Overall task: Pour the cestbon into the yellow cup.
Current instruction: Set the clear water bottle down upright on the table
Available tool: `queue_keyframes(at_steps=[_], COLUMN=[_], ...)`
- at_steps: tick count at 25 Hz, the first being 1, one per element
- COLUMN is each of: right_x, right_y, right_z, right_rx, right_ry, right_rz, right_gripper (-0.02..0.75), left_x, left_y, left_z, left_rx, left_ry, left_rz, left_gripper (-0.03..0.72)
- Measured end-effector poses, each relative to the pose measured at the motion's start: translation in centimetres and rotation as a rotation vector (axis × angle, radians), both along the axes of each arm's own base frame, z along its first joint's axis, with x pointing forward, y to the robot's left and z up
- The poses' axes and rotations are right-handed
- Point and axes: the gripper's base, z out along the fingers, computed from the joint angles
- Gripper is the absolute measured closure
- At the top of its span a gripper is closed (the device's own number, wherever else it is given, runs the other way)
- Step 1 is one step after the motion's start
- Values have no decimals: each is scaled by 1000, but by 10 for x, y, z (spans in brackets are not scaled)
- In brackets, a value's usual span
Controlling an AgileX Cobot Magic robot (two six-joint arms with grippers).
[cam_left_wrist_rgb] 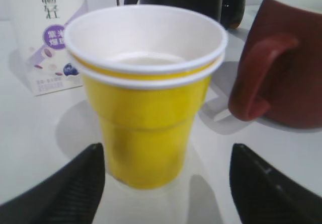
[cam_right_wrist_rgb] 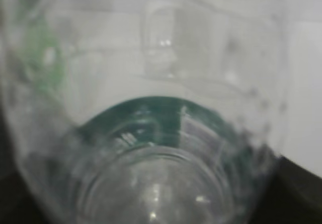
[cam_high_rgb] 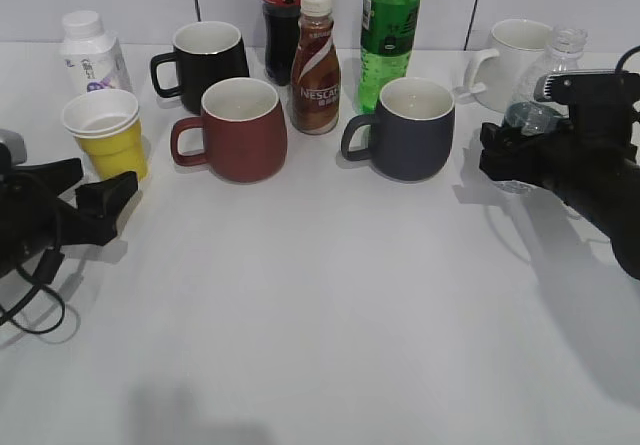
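Note:
The yellow cup (cam_high_rgb: 108, 135) stands at the left of the table, two nested cups with white rims. In the left wrist view the yellow cup (cam_left_wrist_rgb: 146, 113) sits just ahead of my left gripper (cam_left_wrist_rgb: 166, 151), between its two spread jaws without touching them. My left gripper (cam_high_rgb: 108, 171) is open. The cestbon (cam_high_rgb: 540, 90), a clear bottle with no cap on its neck, stands upright at the far right. My right gripper (cam_high_rgb: 515, 153) is open around it low on the body. The cestbon (cam_right_wrist_rgb: 161, 108) fills the right wrist view, its dark green label blurred, with my right gripper (cam_right_wrist_rgb: 161, 196) open round it.
A dark red mug (cam_high_rgb: 235, 130), a black mug (cam_high_rgb: 205, 57), a grey mug (cam_high_rgb: 410, 127) and a white mug (cam_high_rgb: 515, 60) stand across the back half. A Nescafe bottle (cam_high_rgb: 316, 65), a bright green bottle (cam_high_rgb: 390, 30), a cola bottle (cam_high_rgb: 283, 15) and a white drink bottle (cam_high_rgb: 92, 53) stand behind.

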Motion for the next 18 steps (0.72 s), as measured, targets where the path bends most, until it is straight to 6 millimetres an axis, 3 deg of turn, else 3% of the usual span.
queue_keyframes(at_steps=[9,18], right_x=[-15,-48], right_y=[-6,-12], right_z=[-9,6], right_rx=[-5,-3], right_ry=[68,206], right_rz=[-24,-10], right_gripper=[89,91], left_x=[-25,-53], left_y=[3,6], left_z=[1,19], left_rx=[7,-29], left_ry=[45,25], left_rz=[-2,-5], left_gripper=[100,100])
